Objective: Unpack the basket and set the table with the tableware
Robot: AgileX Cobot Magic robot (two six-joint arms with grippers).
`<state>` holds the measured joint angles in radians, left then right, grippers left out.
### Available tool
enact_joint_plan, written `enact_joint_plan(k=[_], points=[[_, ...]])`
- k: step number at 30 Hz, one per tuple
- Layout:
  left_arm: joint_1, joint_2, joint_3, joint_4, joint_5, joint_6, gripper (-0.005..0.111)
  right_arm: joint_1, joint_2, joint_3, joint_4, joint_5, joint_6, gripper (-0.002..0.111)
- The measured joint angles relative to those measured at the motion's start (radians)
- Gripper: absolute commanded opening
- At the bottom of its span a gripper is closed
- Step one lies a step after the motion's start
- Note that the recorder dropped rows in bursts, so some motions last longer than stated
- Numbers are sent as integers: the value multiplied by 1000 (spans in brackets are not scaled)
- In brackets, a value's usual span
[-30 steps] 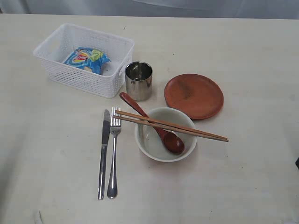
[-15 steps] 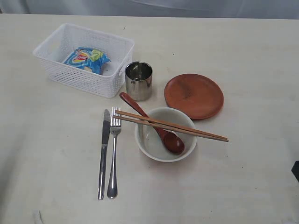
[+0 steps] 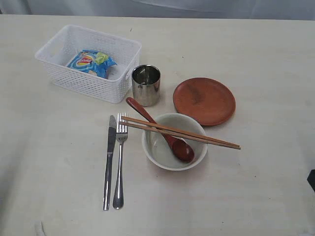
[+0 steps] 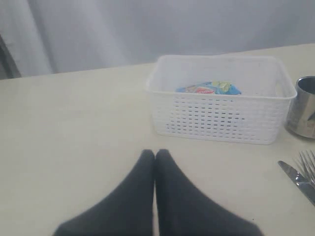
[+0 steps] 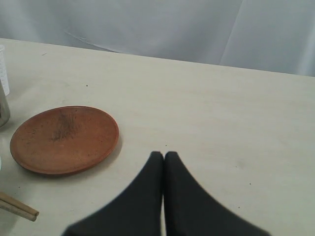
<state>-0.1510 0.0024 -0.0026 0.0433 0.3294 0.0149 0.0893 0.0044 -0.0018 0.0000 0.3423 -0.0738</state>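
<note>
The white perforated basket (image 3: 88, 61) (image 4: 219, 98) stands at the back left of the table (image 3: 261, 54) and holds only a blue snack bag (image 3: 92, 62). Beside it stands the steel cup (image 3: 146, 84), with the reddish-brown plate (image 3: 204, 100) (image 5: 64, 138) to its right. The white bowl (image 3: 174, 141) holds the dark red spoon (image 3: 167, 135), and the wooden chopsticks (image 3: 180, 132) lie across its rim. Knife (image 3: 108, 161) and fork (image 3: 119, 160) lie side by side left of the bowl. My left gripper (image 4: 155, 153) and right gripper (image 5: 163, 155) are both shut and empty, away from everything.
A grey curtain (image 3: 162, 7) hangs behind the table's far edge. A dark piece of the right arm (image 3: 312, 179) shows at the right border of the exterior view. Bare tabletop lies at the front and far right.
Nothing on the table has moved. The dark bit of the right arm at the right border has shifted slightly lower.
</note>
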Motion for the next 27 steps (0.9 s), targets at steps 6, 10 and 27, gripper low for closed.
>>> enact_joint_plan(k=[6,10,27], points=[[0,0,0,0,0,0,0,0,0,0,0,0,0,0],[0,0,0,0,0,0,0,0,0,0,0,0,0,0],[0,0,0,-95,-83,-50,0,0,0,0,0,0,0,0]])
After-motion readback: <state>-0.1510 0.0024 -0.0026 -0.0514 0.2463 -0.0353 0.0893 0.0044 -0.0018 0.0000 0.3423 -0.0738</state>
